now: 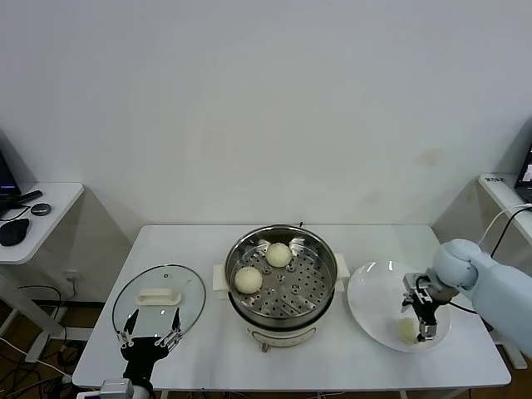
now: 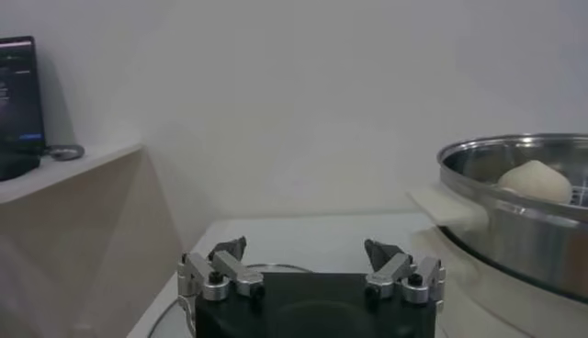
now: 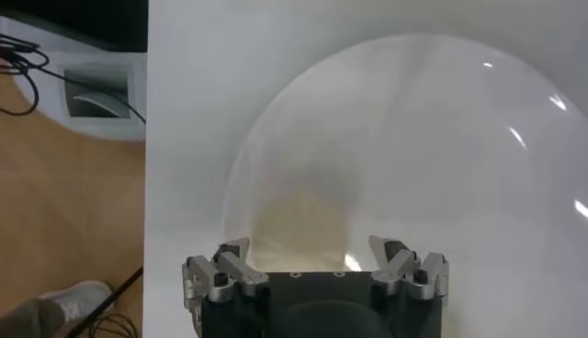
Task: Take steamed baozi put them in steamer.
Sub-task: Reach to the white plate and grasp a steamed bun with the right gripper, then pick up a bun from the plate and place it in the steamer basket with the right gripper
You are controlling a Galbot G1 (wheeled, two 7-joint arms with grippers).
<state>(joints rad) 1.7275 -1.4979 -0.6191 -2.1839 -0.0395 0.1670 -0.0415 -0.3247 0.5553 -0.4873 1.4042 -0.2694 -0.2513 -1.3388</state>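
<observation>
White counter (image 1: 208, 349) holds everything. Closest, the left pincer (image 1: 150, 328) waits with fingers spread wide over the glass lid (image 1: 158, 295). On the right, the right pincer (image 1: 424, 324) hangs released over the white plate (image 1: 374, 291), right above one baozi (image 1: 406, 330). Farther back, the steamer (image 1: 281, 278) holds two more baozi (image 1: 248, 279) on its tray.

Even, bright overhead light fills the scene. The steamer (image 1: 283, 283) rim gleams and casts only soft, faint shadows beside its base. The white plate (image 3: 413, 156) beside the steamer looks washed-out and blurred, with small glare streaks.
</observation>
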